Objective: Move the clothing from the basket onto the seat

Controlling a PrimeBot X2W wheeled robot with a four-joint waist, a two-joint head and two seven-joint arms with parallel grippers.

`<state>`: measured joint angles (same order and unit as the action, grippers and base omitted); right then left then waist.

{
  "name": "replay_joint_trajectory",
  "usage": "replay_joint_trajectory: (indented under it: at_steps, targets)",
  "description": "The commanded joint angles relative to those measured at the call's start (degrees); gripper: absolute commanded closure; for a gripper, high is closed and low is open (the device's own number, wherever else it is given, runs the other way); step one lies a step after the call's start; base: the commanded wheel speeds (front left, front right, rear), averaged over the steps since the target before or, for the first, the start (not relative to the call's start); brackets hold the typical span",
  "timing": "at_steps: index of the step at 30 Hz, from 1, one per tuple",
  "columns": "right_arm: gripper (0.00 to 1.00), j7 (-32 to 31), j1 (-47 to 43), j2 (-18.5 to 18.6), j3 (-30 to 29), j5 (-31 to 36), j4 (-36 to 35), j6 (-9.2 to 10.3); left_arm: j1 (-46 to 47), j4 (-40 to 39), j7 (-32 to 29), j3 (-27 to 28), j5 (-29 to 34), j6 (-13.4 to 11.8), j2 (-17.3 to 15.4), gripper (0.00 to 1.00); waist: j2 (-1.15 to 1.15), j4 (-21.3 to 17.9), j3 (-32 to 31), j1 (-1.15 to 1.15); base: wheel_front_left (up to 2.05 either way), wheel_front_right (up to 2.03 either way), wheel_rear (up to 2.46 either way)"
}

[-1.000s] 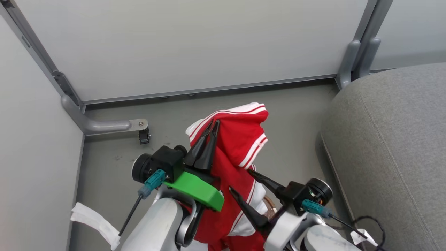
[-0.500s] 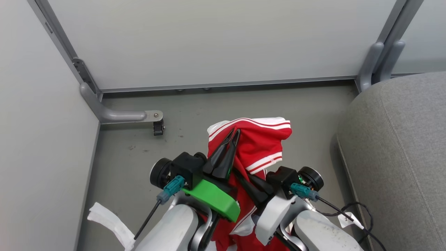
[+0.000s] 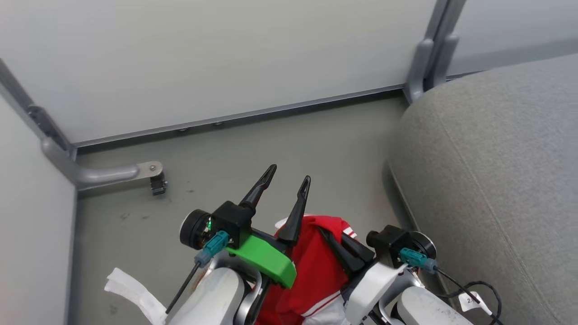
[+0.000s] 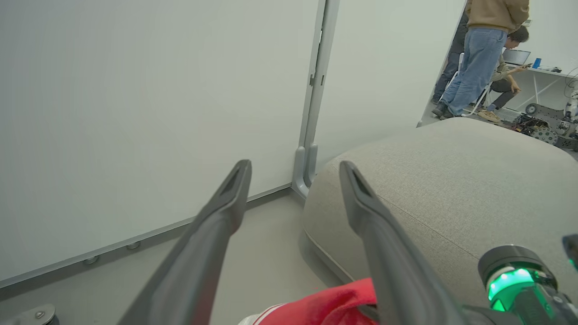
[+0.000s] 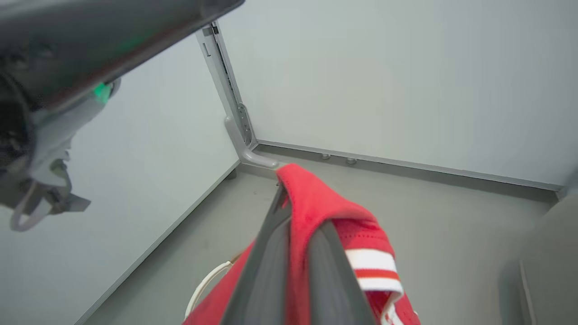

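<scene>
While right gripper [image 3: 336, 243] clamps the clothing [image 3: 311, 271] just left of the seat [image 3: 487, 158], left gripper [image 3: 289, 174] stands spread, empty, farther from seat.

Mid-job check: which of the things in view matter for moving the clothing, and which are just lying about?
Job: clothing, pinched in the right gripper; seat; left gripper, open and empty.
Lying about: white strip at lower left; grey partition foot; people beyond the seat.
</scene>
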<state>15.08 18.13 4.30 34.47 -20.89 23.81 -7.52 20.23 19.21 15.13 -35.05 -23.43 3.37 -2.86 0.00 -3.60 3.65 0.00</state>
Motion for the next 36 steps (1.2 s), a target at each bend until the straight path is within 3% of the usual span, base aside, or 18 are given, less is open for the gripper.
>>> replay_joint_trajectory:
  at_steps: [1,8,15,27,36]
  targets:
    - [1.0,0.1,-1.0,0.2,-0.2,-0.5,-0.5,0.06,-1.2,0.4,0.0,0.6,0.8,0.3,-0.1,0.0,0.0,-7.9,-0.2,0.0,0.0,0.0,0.0]
    - [1.0,0.1,-2.7,0.9,-1.7,-1.2,-2.3,0.06,-1.8,0.2,0.0,1.6,1.2,0.8,-0.1,0.0,0.0,-18.5,0.3,0.0,0.0,0.0,0.0]
    - [1.0,0.1,-3.7,0.9,-3.2,-0.9,-3.3,0.06,-1.4,1.0,0.0,1.8,1.6,1.1,-0.1,0.0,0.0,-25.9,1.6,0.0,0.0,0.0,0.0]
    - [1.0,0.1,-1.0,1.9,-10.7,2.5,-8.5,0.06,2.0,3.3,0.0,-0.6,3.5,2.6,-0.2,0.0,0.0,-27.6,7.6,0.0,0.0,0.0,0.0]
    - [1.0,0.1,14.6,9.1,-13.8,6.2,-9.9,0.06,4.1,5.2,0.0,0.8,7.0,3.4,-0.9,0.0,0.0,-27.9,15.3,0.0,0.0,0.0,0.0]
